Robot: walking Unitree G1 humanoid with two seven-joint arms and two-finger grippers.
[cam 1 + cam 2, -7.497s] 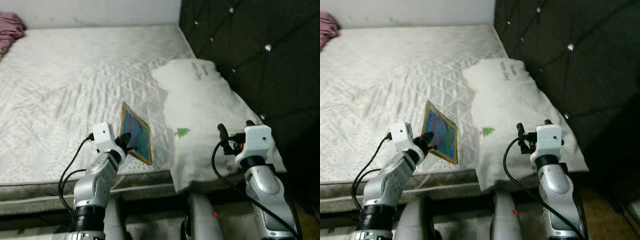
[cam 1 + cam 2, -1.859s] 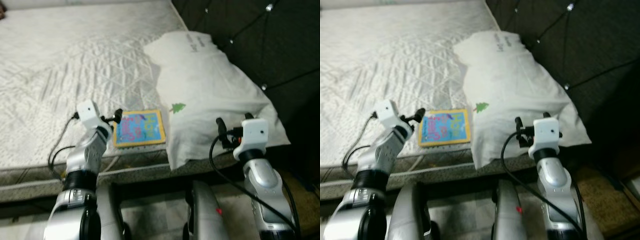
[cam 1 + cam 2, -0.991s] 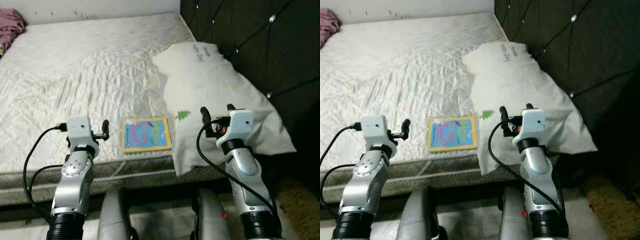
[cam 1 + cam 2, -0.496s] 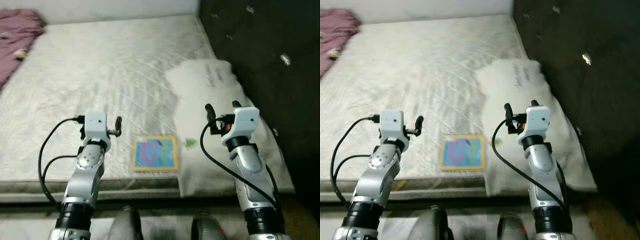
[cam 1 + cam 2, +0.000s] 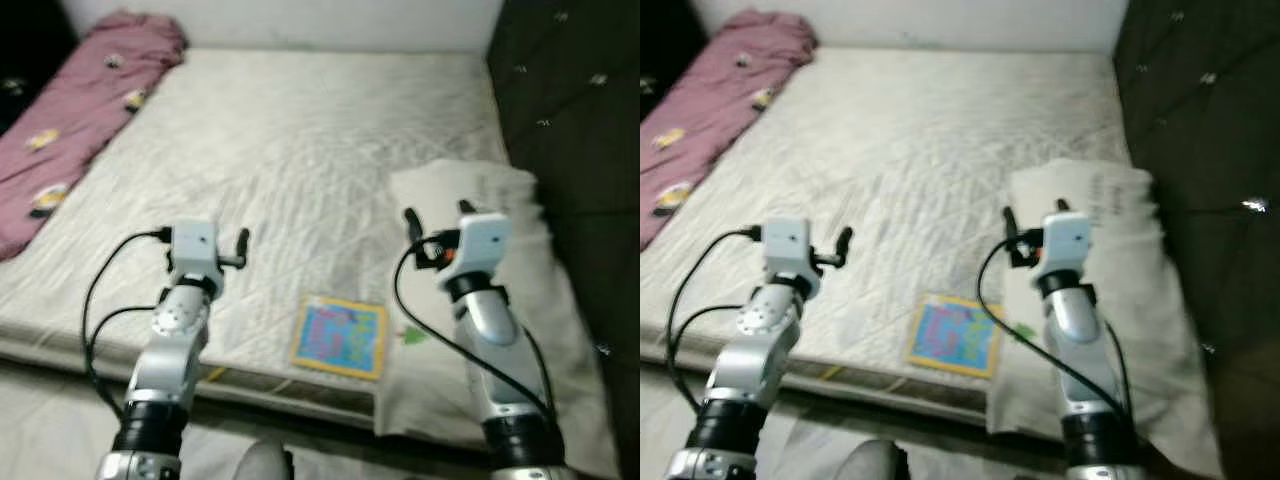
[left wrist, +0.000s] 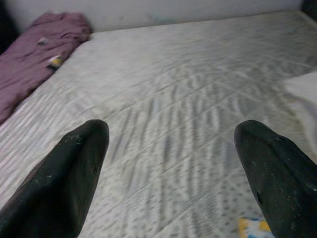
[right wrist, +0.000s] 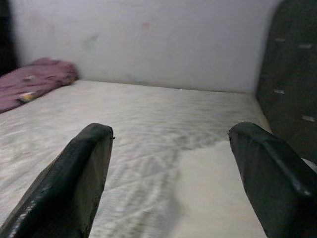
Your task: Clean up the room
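Observation:
A colourful picture book (image 5: pixel 340 336) lies flat on the white mattress (image 5: pixel 300 160) near its front edge, beside a white pillow (image 5: pixel 505 340). A crumpled pink blanket (image 5: pixel 80 110) lies along the mattress's far left side. My left gripper (image 5: pixel 212 242) hovers open over the mattress, left of the book and apart from it. In the left wrist view its fingers (image 6: pixel 69 173) are spread wide with nothing between them, and a corner of the book (image 6: pixel 252 225) shows. My right gripper (image 5: pixel 437 214) is open above the pillow's near end, empty.
A dark tufted headboard (image 5: pixel 570 110) runs along the right side of the bed. A pale wall (image 7: pixel 148 39) stands behind the bed's far edge. Floor (image 5: pixel 40 420) shows at the lower left, in front of the mattress.
The book, held upright by my left gripper 7.5 s ago, now lies flat and released. The camera has swung left, bringing the pink blanket into view. Both grippers stay raised and open.

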